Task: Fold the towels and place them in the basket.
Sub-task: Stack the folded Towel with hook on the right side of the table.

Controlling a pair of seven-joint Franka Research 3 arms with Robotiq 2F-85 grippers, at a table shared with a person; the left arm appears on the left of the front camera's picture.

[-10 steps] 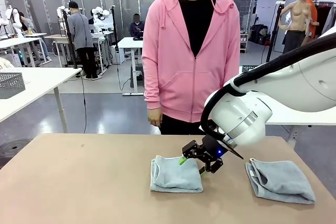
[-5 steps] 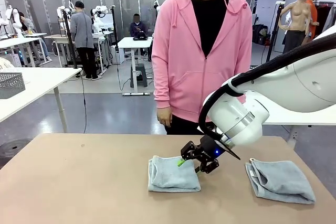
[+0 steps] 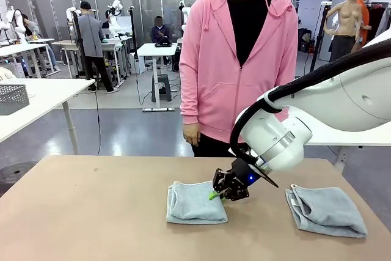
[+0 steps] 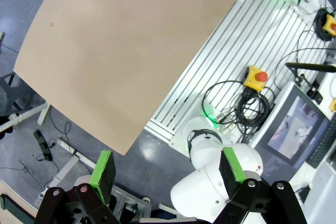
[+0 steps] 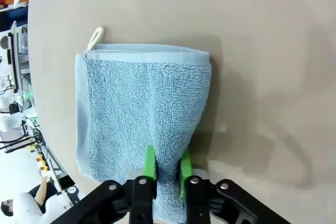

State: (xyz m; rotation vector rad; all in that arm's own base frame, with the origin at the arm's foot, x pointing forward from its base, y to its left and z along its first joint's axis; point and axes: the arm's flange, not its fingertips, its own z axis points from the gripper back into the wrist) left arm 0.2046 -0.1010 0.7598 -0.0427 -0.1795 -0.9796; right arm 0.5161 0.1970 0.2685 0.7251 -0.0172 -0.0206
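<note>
The right gripper (image 3: 221, 192) reaches in over the middle of the tan, matte table (image 3: 91, 212), its black fingers pressed close together on the right-hand edge of a folded towel (image 3: 194, 202). In the right wrist view the green pads (image 5: 149, 165) squeeze a soft ridge of the terry cloth between them, so the right gripper (image 5: 166, 167) is pinching that folded towel (image 5: 136, 114). The cloth is light grey-blue, looped and fluffy, folded into a rough rectangle with a rounded, rolled fold along one side and flat layered hems along another. A small white loop label (image 5: 95, 37) sticks out at one corner.

A second towel (image 3: 325, 211) of the same grey-blue terry lies folded at the table's right side, well apart from the first, thick and pillowy with layered edges at its left end. A pale label tab shows at its upper left corner.

A person in a pink zip-up hoodie (image 3: 235, 65) stands at the far side of the table, one hand (image 3: 191, 134) hanging by the edge.

The left gripper (image 4: 167, 169) hangs off the near edge of the table with its green-padded fingers spread wide and nothing between them. Beneath it are a ribbed aluminium frame and coiled black cables.

On a white side table at the far left stands a grey mesh basket (image 3: 13, 98).
</note>
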